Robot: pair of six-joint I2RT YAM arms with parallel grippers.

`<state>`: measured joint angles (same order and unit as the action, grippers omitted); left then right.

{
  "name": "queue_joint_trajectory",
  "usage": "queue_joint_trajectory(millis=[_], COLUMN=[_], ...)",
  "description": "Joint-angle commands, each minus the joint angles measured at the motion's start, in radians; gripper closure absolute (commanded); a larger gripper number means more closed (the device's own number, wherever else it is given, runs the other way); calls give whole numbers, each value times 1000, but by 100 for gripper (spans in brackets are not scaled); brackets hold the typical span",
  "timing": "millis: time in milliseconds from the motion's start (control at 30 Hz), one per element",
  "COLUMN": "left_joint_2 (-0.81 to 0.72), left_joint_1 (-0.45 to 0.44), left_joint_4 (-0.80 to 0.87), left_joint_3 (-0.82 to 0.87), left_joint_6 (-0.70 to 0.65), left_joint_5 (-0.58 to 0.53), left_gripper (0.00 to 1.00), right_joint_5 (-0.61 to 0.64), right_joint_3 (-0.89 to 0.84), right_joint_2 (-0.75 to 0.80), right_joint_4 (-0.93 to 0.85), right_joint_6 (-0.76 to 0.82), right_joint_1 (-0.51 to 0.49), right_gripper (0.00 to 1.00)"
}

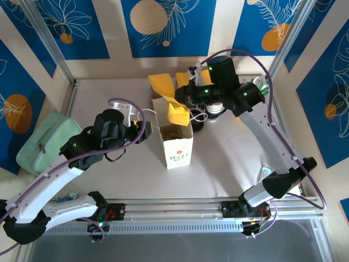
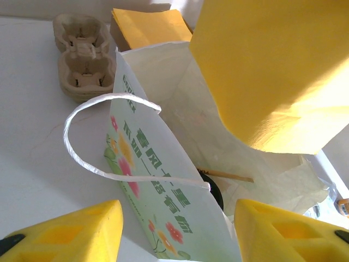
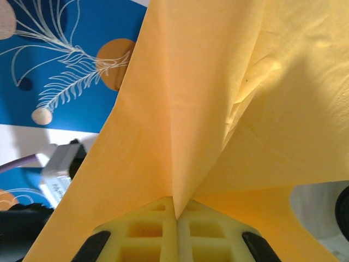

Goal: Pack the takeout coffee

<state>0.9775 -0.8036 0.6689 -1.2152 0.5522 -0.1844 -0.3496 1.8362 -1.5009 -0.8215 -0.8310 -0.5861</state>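
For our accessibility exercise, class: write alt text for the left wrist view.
A yellow napkin hangs over an open white paper bag with a looped handle. Cardboard cup trays sit behind on the table; the open left end effector's yellow fingers frame the bottom.

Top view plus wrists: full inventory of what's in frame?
Bag: 1, white with print, table centre, top open.
Napkin: 1, yellow, hanging over the bag mouth.
Napkin stack: 1, yellow, behind bag.
Cup carriers: 1 stack, brown, beside napkin stack.
Stirrer: 1, wooden, inside bag.
Dark round thing: 1, black, inside bag, mostly hidden.
Black lid: 1, black, just right of bag; what's under it is hidden.
White cups: 1 stack, white, right of bag, under right arm.
Pouch: 1, pale green, table's left edge.
Left gripper: 1, yellow pads, open, beside bag.
Right gripper: 1, yellow pads, shut on napkin.
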Motion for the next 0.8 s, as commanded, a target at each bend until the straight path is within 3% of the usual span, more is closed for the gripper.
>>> queue_joint_trajectory(millis=[0, 767], left_joint_2=[-18, -12], left_joint_1=[-6, -6], left_joint_4=[-19, -26], left_joint_3=[-1, 3], left_joint_6=[9, 8], left_joint_5=[11, 10], left_gripper=[44, 43], right_joint_5=[85, 338], right_joint_3=[-32, -87], right_joint_2=[42, -63], right_joint_4=[12, -146], right_joint_6=[26, 130], right_joint_1=[-34, -168], right_gripper=[100, 100])
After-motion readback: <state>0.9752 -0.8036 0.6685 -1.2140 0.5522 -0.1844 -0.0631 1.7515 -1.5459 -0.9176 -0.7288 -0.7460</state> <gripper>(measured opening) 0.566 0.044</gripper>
